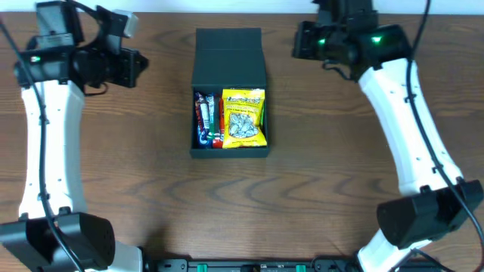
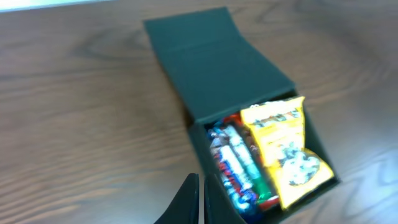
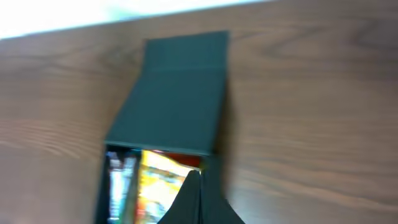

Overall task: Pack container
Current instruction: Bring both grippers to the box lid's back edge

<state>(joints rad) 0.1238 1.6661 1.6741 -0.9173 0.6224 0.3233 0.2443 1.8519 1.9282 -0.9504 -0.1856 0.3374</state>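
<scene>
The black container [image 1: 228, 57] stands mid-table with its flap lid open and laid back toward the far edge. Inside are a yellow snack packet [image 1: 243, 117] on the right and red, white and blue bars [image 1: 206, 117] on the left. My left gripper [image 1: 136, 68] hovers left of the box, shut and empty. My right gripper [image 1: 299, 41] hovers right of the lid, shut and empty. The left wrist view shows the shut fingers [image 2: 202, 180] beside the box [image 2: 217, 62], packet [image 2: 283, 149] and bars [image 2: 236, 165]. The blurred right wrist view shows shut fingers [image 3: 196, 177] before the box [image 3: 174, 93].
The brown wooden table [image 1: 340, 189] carries the box. The far table edge [image 3: 74, 25] runs just behind the open lid. The arm bases stand at the front left [image 1: 60, 238] and front right [image 1: 423, 215].
</scene>
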